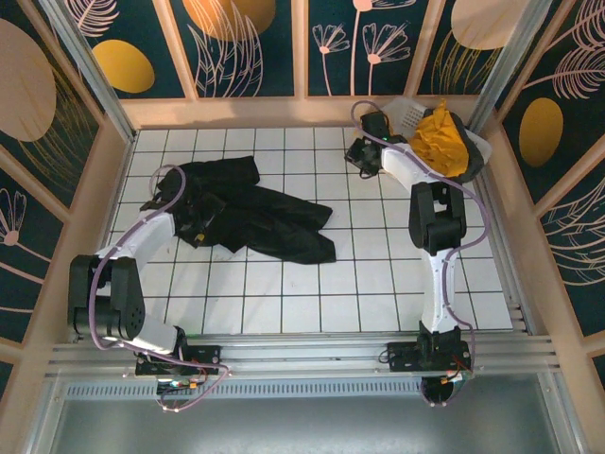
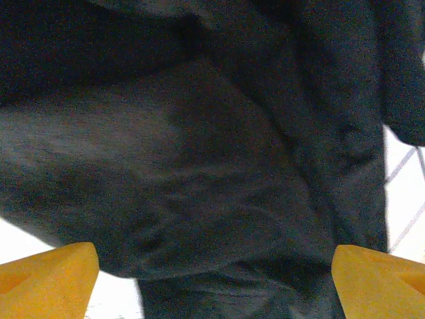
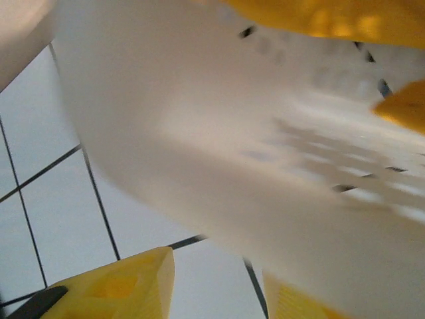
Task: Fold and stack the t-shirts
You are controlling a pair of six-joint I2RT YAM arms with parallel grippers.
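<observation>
A large black t-shirt (image 1: 255,218) lies crumpled on the white tiled table, left of centre. My left gripper (image 1: 192,225) hovers over its left part. In the left wrist view its yellow fingertips (image 2: 46,279) stand wide apart and open, with dark fabric (image 2: 199,166) spread beneath them. Mustard-yellow t-shirts (image 1: 442,137) are heaped in the white basket (image 1: 406,113) at the back right. My right gripper (image 1: 364,151) is at the basket's left side. Its fingers (image 3: 119,286) have a gap showing bare tile, and the blurred basket wall (image 3: 219,133) passes just above them. Mustard fabric (image 3: 332,16) shows over the rim.
Wooden walls and metal posts enclose the table (image 1: 284,303) on three sides. The basket sits tilted in the back right corner. Tiles in front of the black t-shirt and between the two arms are bare.
</observation>
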